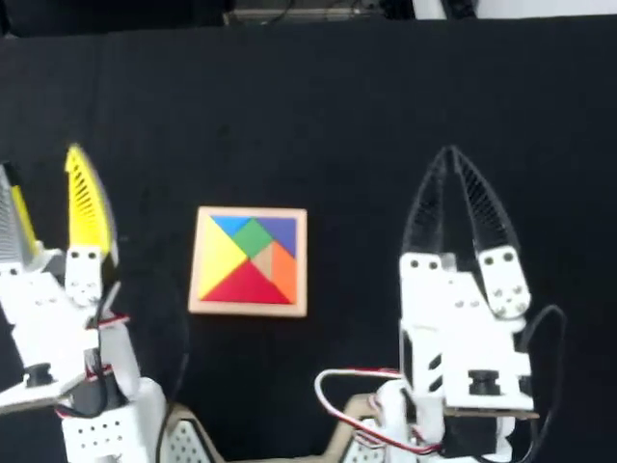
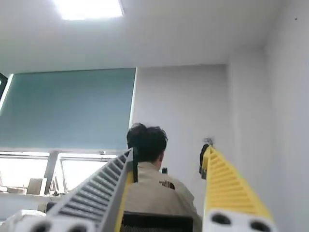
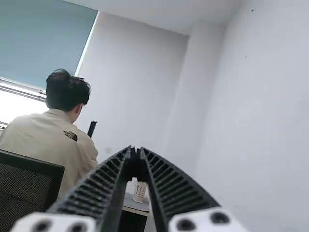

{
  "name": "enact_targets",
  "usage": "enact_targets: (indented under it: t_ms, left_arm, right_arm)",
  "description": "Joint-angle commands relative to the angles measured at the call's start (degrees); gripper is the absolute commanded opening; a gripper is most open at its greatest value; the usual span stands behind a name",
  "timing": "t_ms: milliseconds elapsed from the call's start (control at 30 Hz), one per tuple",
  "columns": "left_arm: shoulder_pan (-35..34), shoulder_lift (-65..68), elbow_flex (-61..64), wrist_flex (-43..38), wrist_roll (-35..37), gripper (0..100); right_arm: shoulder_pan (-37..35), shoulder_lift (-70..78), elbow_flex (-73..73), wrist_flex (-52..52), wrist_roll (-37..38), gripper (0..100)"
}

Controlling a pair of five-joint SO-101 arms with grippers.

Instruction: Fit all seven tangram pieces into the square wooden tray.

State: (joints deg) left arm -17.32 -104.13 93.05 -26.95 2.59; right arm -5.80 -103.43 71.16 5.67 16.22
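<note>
Tray (image 1: 249, 309): square, wooden, sitting mid-table on black cloth (image 1: 337, 116). Contents: tangram pieces (image 1: 253, 237) lying flat and filling it, with yellow piece (image 1: 214, 258) at 9 o'clock, red piece (image 1: 249, 285) at 6, orange piece (image 1: 283, 268) at 3.
Left gripper (image 1: 40, 159): raised at 9 o'clock of tray, fingers standing apart, empty.
Right gripper (image 1: 451, 152): raised at 3 o'clock, fingers pressing together, empty.
Room: white wall (image 3: 251, 96), ceiling light (image 2: 87, 8) glowing.

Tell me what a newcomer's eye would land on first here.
The square wooden tray in the middle of the black table stands out first, filled edge to edge with bright tangram pieces. Either side of it are the left gripper, with one yellow finger, open, and the right gripper, its black fingers shut together.
</note>
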Motion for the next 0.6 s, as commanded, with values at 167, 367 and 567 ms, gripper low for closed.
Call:
enact_targets:
  t_ms: [167, 367, 567]
  left_arm:
    - [1.7, -0.3, 4.3, 12.4, -2.5, 23]
    - [4.2, 0.0, 4.3, 41.6, -2.5, 23]
    - [5.1, -0.1, 4.3, 72.4, -2.5, 23]
  right_arm:
    - [-1.6, -5.0, 7.3, 6.6, 0.6, 1.6]
    - [1.8, -4.9, 22.5, 7.1, -2.4, 1.6]
    - [9.9, -3.6, 25.4, 22.2, -25.7, 1.6]
